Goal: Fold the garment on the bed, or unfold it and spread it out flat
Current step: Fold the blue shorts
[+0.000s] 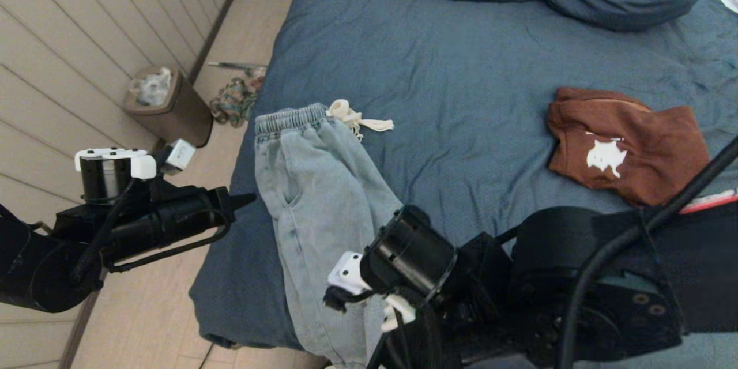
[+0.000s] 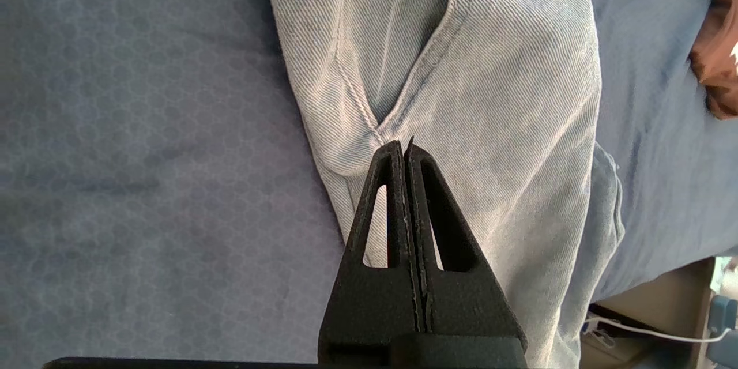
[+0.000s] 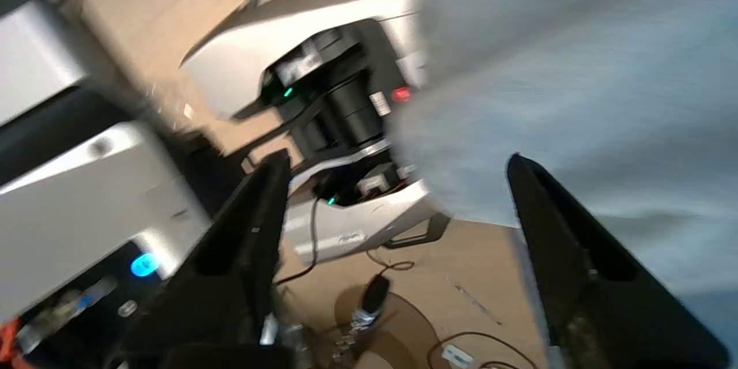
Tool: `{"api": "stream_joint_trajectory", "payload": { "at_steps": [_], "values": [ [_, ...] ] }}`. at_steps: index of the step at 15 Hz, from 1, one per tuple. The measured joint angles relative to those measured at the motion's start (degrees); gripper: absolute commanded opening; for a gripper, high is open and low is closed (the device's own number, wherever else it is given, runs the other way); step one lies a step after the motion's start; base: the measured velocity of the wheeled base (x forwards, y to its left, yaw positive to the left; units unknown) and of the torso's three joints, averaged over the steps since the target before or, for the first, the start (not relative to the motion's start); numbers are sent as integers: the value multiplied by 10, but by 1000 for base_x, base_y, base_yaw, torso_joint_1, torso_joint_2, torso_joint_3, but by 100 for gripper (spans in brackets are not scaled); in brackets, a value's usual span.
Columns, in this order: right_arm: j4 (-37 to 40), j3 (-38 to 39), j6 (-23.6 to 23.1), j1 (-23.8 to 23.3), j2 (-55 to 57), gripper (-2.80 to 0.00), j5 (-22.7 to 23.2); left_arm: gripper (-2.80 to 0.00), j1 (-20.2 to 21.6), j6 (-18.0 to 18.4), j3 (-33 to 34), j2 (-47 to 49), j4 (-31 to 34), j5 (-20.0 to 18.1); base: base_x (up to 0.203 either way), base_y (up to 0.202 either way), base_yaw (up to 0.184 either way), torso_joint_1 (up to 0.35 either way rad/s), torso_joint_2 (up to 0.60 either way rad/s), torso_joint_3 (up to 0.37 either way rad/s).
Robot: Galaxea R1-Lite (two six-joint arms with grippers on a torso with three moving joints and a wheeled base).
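Light denim trousers (image 1: 323,202) are laid lengthwise near the left edge of the bed (image 1: 473,63), their legs hanging over its near end. The left gripper (image 2: 403,147) is held above them with fingers pressed together, empty. The right gripper (image 3: 398,184) is spread wide by the hanging legs, nothing gripped.

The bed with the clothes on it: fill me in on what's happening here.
A two-armed robot is working on pale blue denim trousers lying lengthwise on the slate-blue bed, their lower legs hanging over the near edge. The right gripper is open at that hanging end, holding nothing. The left gripper is shut and empty, beside the trousers' pocket. A crumpled rust-brown garment lies untouched to the right.
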Motion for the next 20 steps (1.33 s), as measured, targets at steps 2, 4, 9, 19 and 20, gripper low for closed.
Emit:
{"api": "stream_joint_trajectory", "payload": {
  "at_steps": [2,4,9,19,20],
  "values": [
    [2,3,-2,-33,-15,-280,-1,-280,0,0,0,0,0,0,0,0,0,0,0,0],
    [3,17,-2,-82,-32,-280,0,-280,-2,-1,0,4,0,0,0,0,0,0,0,0],
    [2,77,3,-129,-49,-280,3,-280,-16,-8,0,22,0,0,0,0,0,0,0,0],
    [-29,138,12,-117,-32,0,-4,-280,-27,-9,-3,64,-2,-1,0,0,0,0,0,0],
    [-47,139,14,-116,-21,0,-4,-280,-29,-8,-3,68,-2,-1,0,0,0,0,0,0]
  ]
}}
